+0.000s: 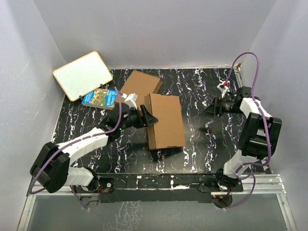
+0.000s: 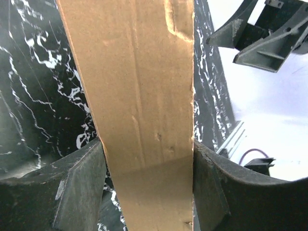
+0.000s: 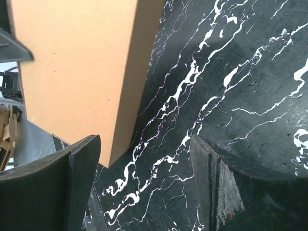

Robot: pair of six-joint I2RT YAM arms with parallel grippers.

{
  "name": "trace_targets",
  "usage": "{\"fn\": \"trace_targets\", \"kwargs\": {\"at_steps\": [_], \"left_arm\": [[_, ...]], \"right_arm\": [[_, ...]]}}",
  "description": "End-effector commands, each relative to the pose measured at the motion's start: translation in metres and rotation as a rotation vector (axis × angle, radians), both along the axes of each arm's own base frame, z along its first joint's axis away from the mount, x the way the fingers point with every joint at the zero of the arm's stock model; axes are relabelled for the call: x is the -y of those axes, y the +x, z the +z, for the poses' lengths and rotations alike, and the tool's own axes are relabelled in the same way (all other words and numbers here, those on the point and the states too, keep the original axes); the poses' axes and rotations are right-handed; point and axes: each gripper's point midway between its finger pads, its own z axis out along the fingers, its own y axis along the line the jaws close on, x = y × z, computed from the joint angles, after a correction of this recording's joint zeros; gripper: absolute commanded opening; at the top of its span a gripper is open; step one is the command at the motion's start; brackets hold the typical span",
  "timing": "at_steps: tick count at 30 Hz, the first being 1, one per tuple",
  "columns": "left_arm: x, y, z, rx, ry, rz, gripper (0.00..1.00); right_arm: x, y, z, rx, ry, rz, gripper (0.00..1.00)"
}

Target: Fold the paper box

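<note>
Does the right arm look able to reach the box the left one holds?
Probably yes: the right arm, jaws open, faces the box across bare table; the left arm holds its far side.

Am seeing soft, even light coming from overhead, white walls [image 1: 159, 29] bouncing it around. Paper box [image 1: 166, 120] throwing faint shadow onto bench [image 1: 202, 86] at near edge. Left tool [image 2: 147, 149] blurring close to lens; wall behind it blowing out white. Overhead view looking sharp.

Book cover [image 1: 99, 97] bears title lettering ("Treehouse"); nothing else legible.
</note>
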Motion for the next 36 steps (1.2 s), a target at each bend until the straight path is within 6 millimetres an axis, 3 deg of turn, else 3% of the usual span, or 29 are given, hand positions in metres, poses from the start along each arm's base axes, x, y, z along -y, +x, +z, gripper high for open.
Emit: {"fn": "trace_targets", "kwargs": {"at_steps": [1, 6, 11, 15, 20, 23, 28, 32, 36], "left_arm": [[-0.018, -0.006, 0.033, 0.145, 0.230, -0.128, 0.00], [-0.024, 0.016, 0.087, 0.326, 0.454, -0.235, 0.00], [0.004, 0.031, 0.106, 0.503, 0.671, -0.347, 0.00], [0.041, 0.040, 0.093, 0.667, 0.878, -0.463, 0.00], [0.072, 0.053, 0.069, 0.902, 1.195, -0.546, 0.00], [0.090, 0.051, 0.057, 1.045, 1.349, -0.595, 0.00], [0.111, 0.034, 0.037, 1.166, 1.459, -0.651, 0.01], [0.116, 0.025, 0.016, 1.179, 1.490, -0.694, 0.22], [0.125, 0.010, -0.006, 1.131, 1.421, -0.760, 0.72]], "right_arm": [[0.004, 0.007, 0.010, 0.079, 0.011, 0.008, 0.80], [0.009, 0.009, 0.011, 0.085, 0.001, -0.006, 0.80], [0.020, 0.011, 0.011, 0.083, -0.012, -0.048, 0.80], [0.032, 0.012, 0.011, 0.080, -0.011, -0.088, 0.80], [0.045, 0.013, 0.012, 0.082, -0.014, -0.130, 0.80], [0.050, 0.013, 0.013, 0.084, -0.012, -0.145, 0.80], [0.058, 0.013, 0.014, 0.086, -0.011, -0.171, 0.80], [0.061, 0.013, 0.016, 0.089, -0.008, -0.180, 0.80], [0.062, 0.013, 0.015, 0.089, -0.010, -0.184, 0.80]]}}
